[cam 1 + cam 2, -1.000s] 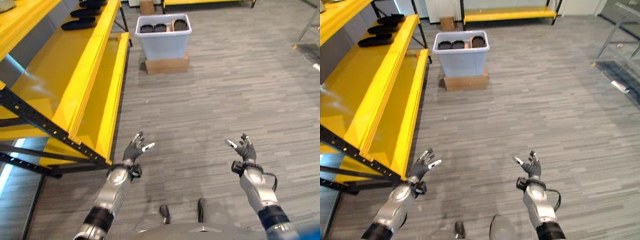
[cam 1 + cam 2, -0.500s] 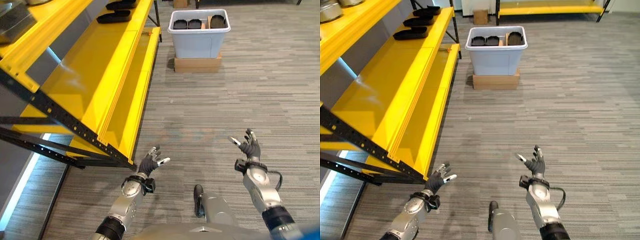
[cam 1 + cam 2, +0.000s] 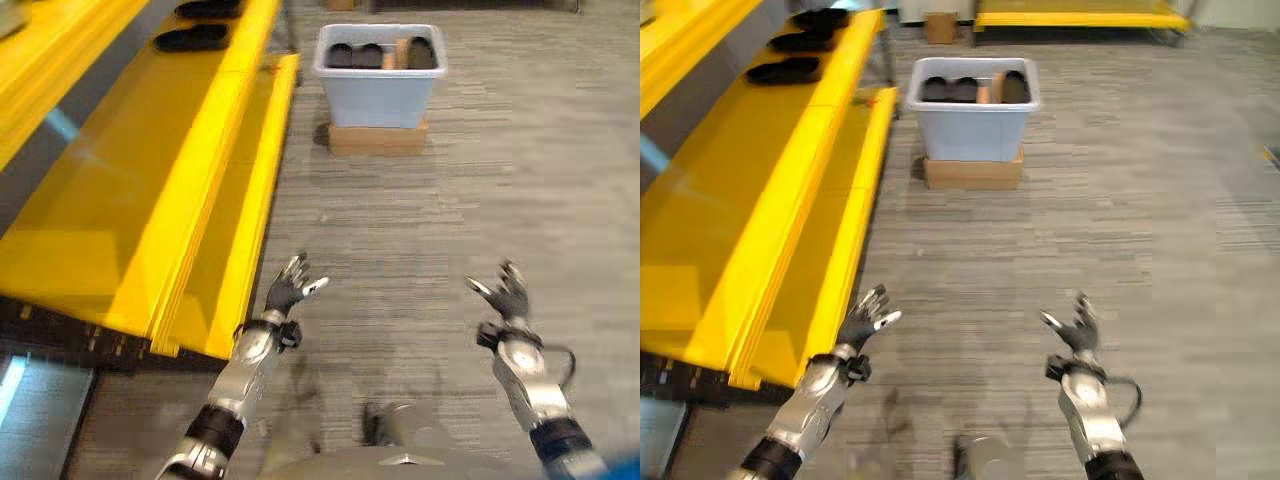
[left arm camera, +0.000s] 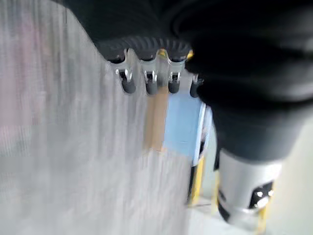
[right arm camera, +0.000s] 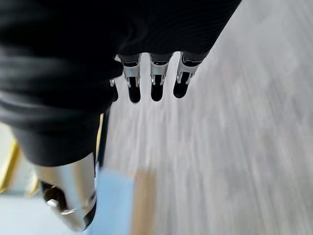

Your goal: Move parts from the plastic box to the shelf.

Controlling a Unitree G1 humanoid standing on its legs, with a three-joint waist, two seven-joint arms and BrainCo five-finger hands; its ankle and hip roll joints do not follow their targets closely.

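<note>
Both hands empty, fingers spread loosely apart: left hand (image 3: 288, 292) and right hand (image 3: 508, 292) held up over the floor (image 3: 1160, 200), palms roughly facing each other.

Key relation: the plastic box (image 3: 378, 92) sits well ahead of both hands, straight out in front and about centred between them, slightly nearer the left hand's line. Neither hand is close; judging from that, getting nearer comes before any reach. The box's long axis runs across the view, side to side.

Parts (image 3: 352, 55) are in the box, dark rounded pieces side by side along that axis, with a tan piece among them. Box is pale blue-grey, smooth, slightly tapered walls with a rolled rim, resting on a flat cardboard box (image 3: 377, 138).

Shelf (image 3: 130, 190) runs along the left hand's outer side, glossy yellow metal decks. Dark tray-like parts (image 3: 192, 38) already lie on it at the far end, level with the box. Floor is grey, striped carpet-like texture.
</note>
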